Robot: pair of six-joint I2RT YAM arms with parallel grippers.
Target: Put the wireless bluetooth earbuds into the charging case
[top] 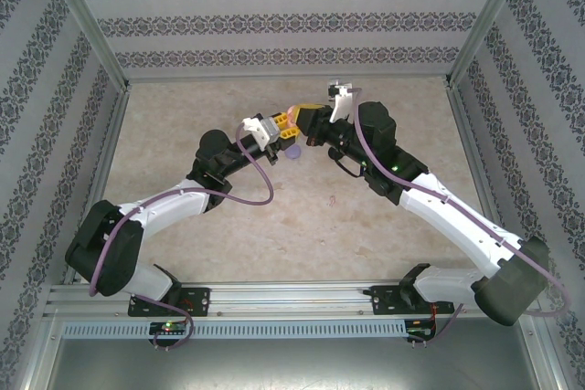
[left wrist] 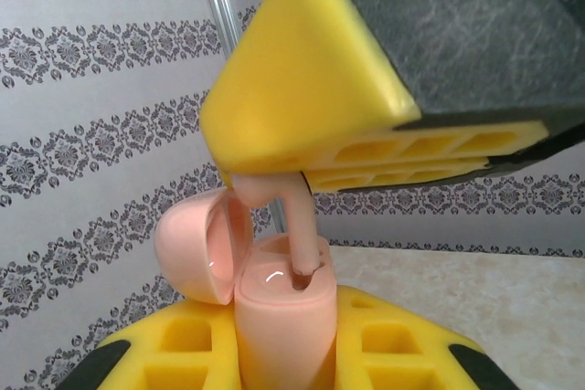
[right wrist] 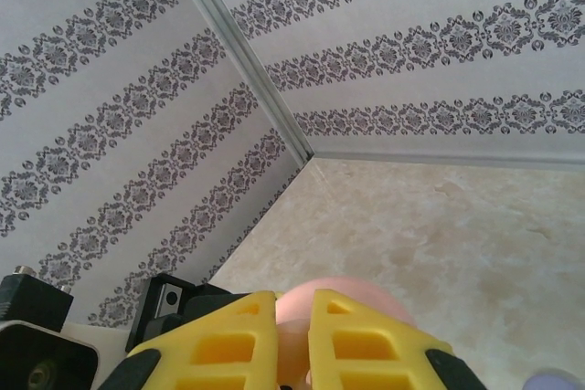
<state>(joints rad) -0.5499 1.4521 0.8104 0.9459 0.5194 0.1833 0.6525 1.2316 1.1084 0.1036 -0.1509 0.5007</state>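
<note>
Left gripper point(left wrist: 285, 358) clamped on the open pink case point(left wrist: 274, 312), lid tipped back beside it. Right gripper point(right wrist: 292, 321) narrow, pinching 1 pale pink earbud point(left wrist: 298, 226) directly above the case, stem tip down in a case slot. Small purple thing point(top: 292, 154) near the case.

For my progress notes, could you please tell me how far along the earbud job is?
Done: the pale pink round plastic charging case is gripped in the left hand with its lid open. In hand: the right hand holds a pale pink short-stemmed earbud, stem tip at a socket. Left: seating it fully, probably closing the lid; a small purple item nearby may be next.
</note>
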